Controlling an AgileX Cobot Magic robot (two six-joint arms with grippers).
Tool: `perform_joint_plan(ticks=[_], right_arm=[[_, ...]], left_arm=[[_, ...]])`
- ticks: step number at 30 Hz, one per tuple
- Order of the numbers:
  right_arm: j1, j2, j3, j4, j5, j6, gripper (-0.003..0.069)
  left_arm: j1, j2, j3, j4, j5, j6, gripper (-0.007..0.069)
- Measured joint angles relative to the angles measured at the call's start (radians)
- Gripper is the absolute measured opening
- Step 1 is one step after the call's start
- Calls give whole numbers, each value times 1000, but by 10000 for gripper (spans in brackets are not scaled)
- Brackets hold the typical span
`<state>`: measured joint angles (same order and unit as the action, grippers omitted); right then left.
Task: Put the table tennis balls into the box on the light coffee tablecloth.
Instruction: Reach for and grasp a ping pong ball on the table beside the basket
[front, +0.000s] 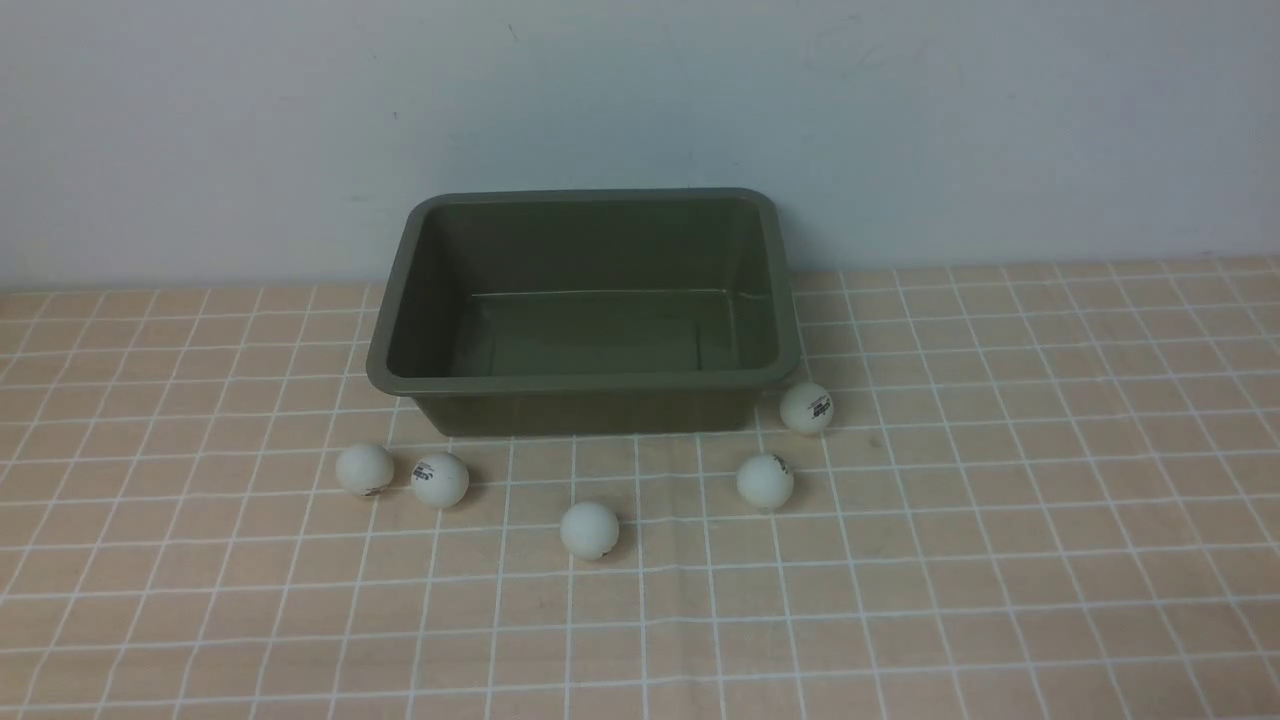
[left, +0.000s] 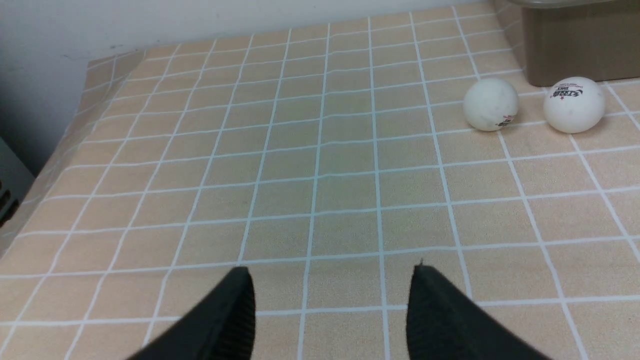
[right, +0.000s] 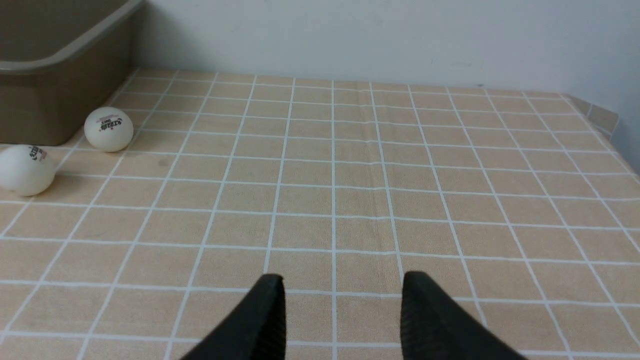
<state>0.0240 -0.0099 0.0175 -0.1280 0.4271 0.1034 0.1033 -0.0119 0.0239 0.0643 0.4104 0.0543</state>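
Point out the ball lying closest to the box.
The rightmost ball, beside the box's front right corner. The other four lie farther out in front.

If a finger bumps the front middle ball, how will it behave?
The front middle ball is round and sits free on the flat tablecloth, so it will probably roll off at a nudge. Small beside the box, it is probably light to lift. Its smooth curve may slip from an off-centre pinch.
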Motion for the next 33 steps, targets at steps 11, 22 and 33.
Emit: perform_joint_plan(ticks=[11,22,33], right_arm=[[0,0,1,-13,-4,0,303],[0,0,3,-49,-30,4,303],[0,0,-333,8,195,63,303]], left_arm=[[0,0,0,0,0,0,340],[0,0,0,0,0,0,340],[0,0,0,1,0,0,340]])
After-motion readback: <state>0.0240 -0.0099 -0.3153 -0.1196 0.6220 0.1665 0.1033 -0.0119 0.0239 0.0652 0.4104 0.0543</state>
